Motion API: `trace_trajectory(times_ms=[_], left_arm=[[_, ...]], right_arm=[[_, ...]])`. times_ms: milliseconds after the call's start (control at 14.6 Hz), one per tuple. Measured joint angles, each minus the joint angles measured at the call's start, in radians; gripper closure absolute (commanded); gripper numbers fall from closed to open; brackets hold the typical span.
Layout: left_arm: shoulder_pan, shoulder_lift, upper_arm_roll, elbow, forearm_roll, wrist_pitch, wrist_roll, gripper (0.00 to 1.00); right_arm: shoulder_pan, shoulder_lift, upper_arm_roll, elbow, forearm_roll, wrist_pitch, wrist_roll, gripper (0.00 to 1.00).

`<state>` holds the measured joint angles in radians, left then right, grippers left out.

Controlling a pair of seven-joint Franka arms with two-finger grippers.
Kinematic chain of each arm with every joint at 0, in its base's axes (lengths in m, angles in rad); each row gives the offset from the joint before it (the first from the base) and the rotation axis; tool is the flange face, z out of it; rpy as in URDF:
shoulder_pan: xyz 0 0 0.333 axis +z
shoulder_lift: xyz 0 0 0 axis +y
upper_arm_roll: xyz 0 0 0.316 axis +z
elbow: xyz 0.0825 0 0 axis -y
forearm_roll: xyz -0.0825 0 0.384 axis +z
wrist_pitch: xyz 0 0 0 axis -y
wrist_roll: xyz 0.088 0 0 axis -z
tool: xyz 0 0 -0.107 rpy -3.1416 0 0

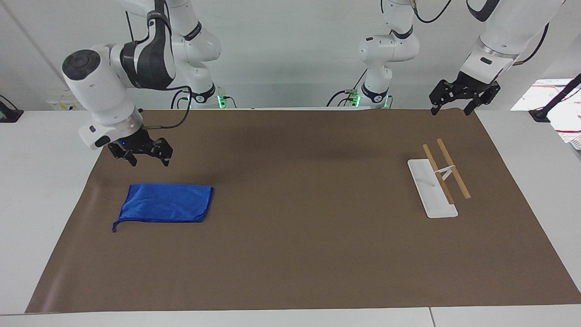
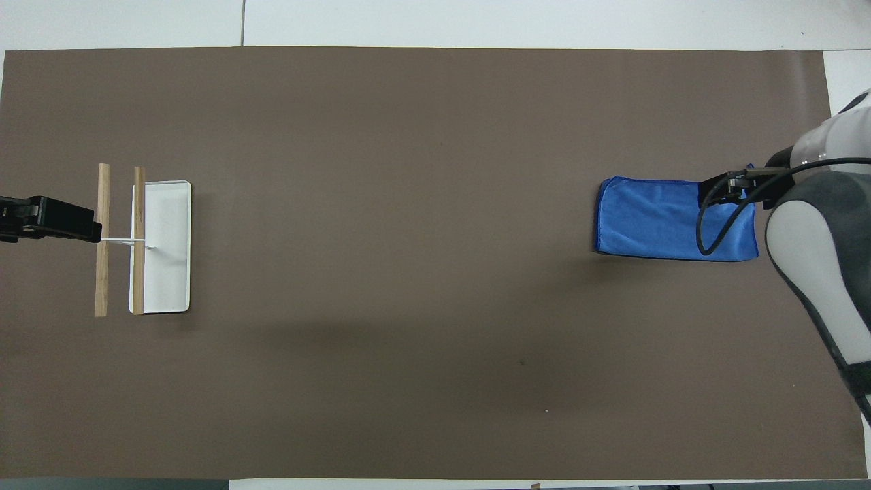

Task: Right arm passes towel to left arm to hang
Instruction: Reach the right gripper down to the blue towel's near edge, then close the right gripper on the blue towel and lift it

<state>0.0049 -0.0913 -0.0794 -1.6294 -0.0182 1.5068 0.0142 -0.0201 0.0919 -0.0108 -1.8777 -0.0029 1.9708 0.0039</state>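
Right claw (image 1: 150,160) above towel (image 1: 165,202)

The right arm (image 1: 104,91) is bent downward, and the right gripper (image 1: 150,160) hangs in the air with its fingers apart, holding nothing. The left arm (image 1: 494,41) waits, and the left gripper (image 1: 450,109) is also raised, fingers spread, empty.

white wall (image 1: 281,45), brown mat (image 1: 299,254), white table (image 1: 41,181)

A soft, faintly sheened blue cloth towel (image 1: 164,203) lies on a matt brown paper-like mat (image 1: 299,254); the rack (image 1: 438,180) pairs smooth white base with bare wooden rails.
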Motion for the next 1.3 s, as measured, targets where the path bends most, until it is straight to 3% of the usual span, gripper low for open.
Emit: trace_trajectory(times_ms=[341, 819, 1297], left_arm=[[0.010, 0.000, 0.001, 0.000, 0.000, 0.001, 0.016, 0.00], [0.021, 0.000, 0.002, 0.000, 0.000, 0.001, 0.026, 0.00], [0.023, 0.000, 0.002, -0.002, 0.000, 0.002, 0.027, 0.00]], right_arm=[[-0.010, 0.096, -0.005, -0.133, 0.000, 0.235, -0.044, 0.00], [-0.041, 0.169, -0.009, -0.167, 0.000, 0.292, -0.113, 0.14], [-0.034, 0.205, -0.006, -0.169, 0.000, 0.365, -0.108, 0.15]])
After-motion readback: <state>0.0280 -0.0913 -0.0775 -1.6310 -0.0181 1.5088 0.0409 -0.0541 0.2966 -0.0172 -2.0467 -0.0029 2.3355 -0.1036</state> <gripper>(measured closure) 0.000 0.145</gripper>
